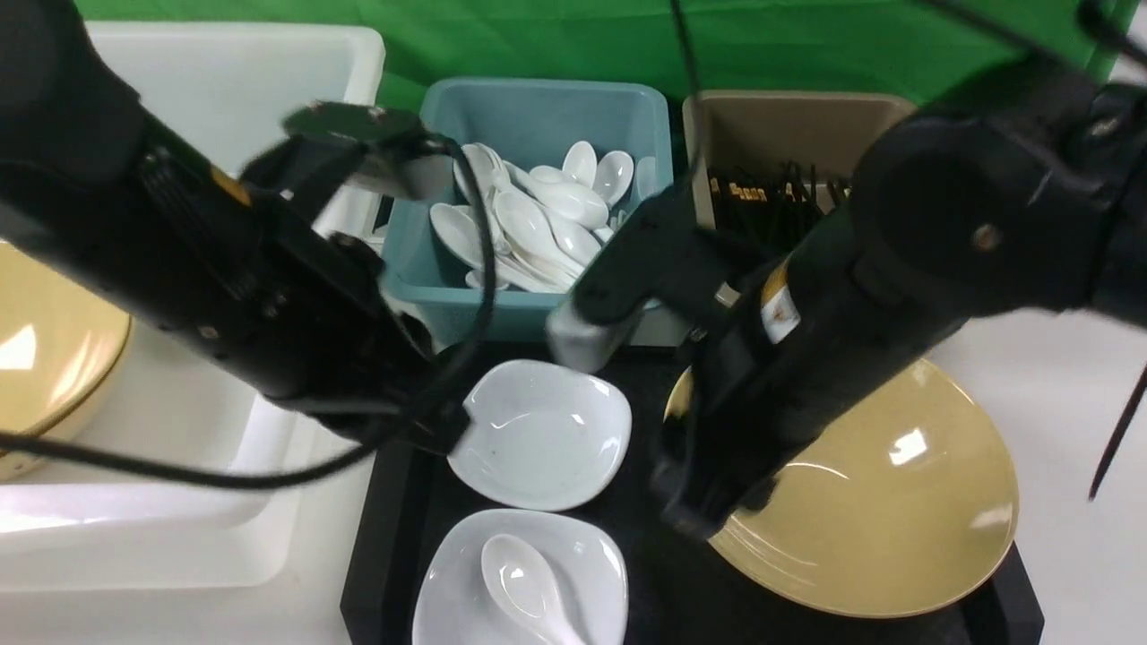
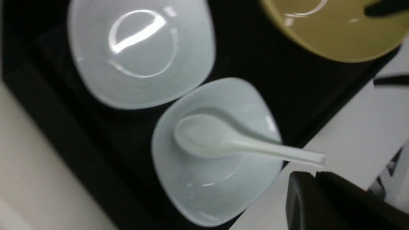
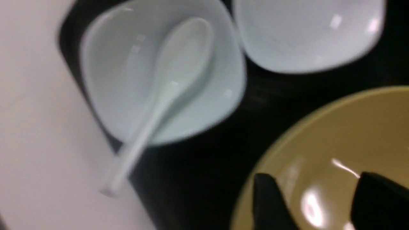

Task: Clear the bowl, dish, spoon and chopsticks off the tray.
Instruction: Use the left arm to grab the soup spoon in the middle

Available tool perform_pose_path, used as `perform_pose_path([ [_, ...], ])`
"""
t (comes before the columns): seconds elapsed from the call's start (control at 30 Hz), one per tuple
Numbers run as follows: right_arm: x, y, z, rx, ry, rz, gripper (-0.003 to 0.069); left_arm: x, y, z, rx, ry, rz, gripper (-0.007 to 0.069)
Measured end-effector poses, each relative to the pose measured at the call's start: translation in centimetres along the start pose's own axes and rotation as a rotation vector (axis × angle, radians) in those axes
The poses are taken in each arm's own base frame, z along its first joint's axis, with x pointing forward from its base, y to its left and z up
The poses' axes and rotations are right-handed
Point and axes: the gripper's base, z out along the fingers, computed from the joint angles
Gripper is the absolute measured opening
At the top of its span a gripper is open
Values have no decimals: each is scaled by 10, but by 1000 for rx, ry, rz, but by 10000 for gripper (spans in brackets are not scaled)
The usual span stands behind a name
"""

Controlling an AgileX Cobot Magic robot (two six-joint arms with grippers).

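Bowl [image 1: 896,502] on tray [image 1: 390,546], right end effector [image 3: 314,183] spread at its rim, left end effector [image 2: 314,179] pressed together (blurry view)

Bare tray [image 1: 647,573] strip between dishes [image 1: 538,439], bowl [image 1: 896,502].

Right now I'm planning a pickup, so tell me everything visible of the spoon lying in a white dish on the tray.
The spoon is a glossy white soup spoon, ceramic or melamine by its look, with a deep oval scoop and a straight narrow handle. It lies face up and empty in the nearer white dish, scoop in the hollow, handle leaning on the rim and sticking out past the edge of the black tray. Only the dish touches it.
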Motion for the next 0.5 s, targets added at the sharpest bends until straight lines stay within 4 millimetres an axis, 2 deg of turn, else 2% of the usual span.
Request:
perform_pose_path([
  [0.07, 13, -24, -20, 94, 58, 35, 111, 1, -9, 20, 51, -14, 102, 41],
  [0.1, 20, -36, -28, 122, 75, 65, 63, 2, -12, 29, 58, -13, 145, 47],
  [0.13, 20, -35, -28, 121, 80, 67, 56, 2, -13, 31, 61, -12, 166, 48],
  [0.17, 28, -47, -36, 144, 84, 106, 38, 3, -16, 40, 69, -2, 204, 56],
  [0.2, 42, -64, -49, 172, 82, 182, 10, 7, -23, 58, 80, 25, 302, 83],
  [0.27, 54, -76, -59, 184, 74, 249, 1, 7, -28, 69, 81, 44, 354, 110],
  [0.33, 72, -88, -73, 186, 50, 345, -5, 8, -32, 90, 65, 75, 423, 183],
  [0.4, 84, -92, -84, 174, 18, 398, -6, 10, -30, 107, 53, 118, 460, 270],
  [0.43, 85, -93, -85, 174, 14, 401, -6, 10, -30, 109, 53, 124, 462, 279],
  [0.5, 94, -90, -93, 168, -12, 417, -6, 14, -25, 124, 51, 184, 486, 372],
])
